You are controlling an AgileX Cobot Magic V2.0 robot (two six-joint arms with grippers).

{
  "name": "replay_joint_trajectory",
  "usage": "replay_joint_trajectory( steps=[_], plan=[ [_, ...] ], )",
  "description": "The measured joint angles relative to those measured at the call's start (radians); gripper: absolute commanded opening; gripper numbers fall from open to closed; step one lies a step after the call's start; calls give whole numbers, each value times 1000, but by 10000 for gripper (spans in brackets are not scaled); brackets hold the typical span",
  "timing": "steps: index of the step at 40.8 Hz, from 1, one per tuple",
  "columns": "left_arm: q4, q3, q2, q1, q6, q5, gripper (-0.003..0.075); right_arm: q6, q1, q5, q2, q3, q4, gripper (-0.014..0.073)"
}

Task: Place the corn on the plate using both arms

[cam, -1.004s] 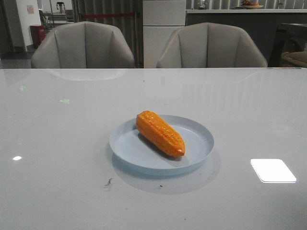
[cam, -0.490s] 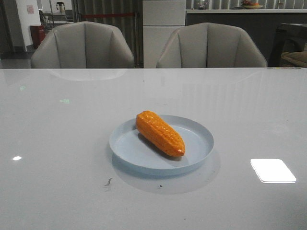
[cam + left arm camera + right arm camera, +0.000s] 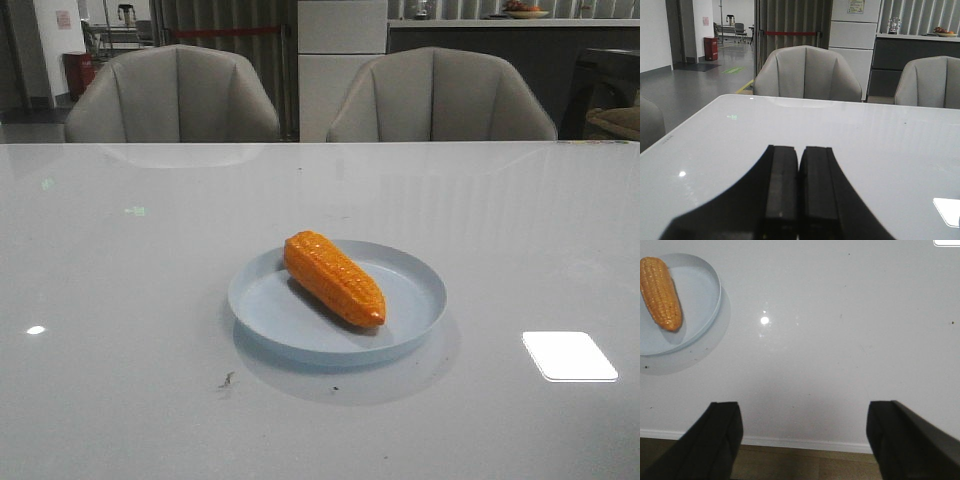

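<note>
corn (image 3: 333, 279) lies on plate (image 3: 337, 303), unmoved since a second ago; task looks done. left jaws clenched empty, right jaws spread wide.

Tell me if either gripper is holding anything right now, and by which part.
Nothing is held. The left gripper is shut on nothing, the right gripper is open, and the corn lies on the plate.

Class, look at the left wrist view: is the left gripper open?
No: the left gripper has its two black fingers pressed together with no gap and nothing between them.
</note>
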Motion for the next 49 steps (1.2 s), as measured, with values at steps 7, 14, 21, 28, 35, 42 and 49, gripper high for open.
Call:
replay_joint_trajectory(
  steps=[7, 14, 21, 28, 35, 42, 49],
  plan=[
    [0, 0, 0, 0, 2, 0, 89, 0, 0, 0, 0, 0, 0, 615],
    [0, 0, 0, 0, 2, 0, 89, 0, 0, 0, 0, 0, 0, 615],
    [0, 0, 0, 0, 2, 0, 89, 0, 0, 0, 0, 0, 0, 615],
    [0, 0, 0, 0, 2, 0, 89, 0, 0, 0, 0, 0, 0, 615],
    [0, 0, 0, 0, 2, 0, 89, 0, 0, 0, 0, 0, 0, 615],
    [0, 0, 0, 0, 2, 0, 89, 0, 0, 0, 0, 0, 0, 615],
    [0, 0, 0, 0, 2, 0, 89, 0, 0, -2, -42, 3, 0, 612]
  ],
)
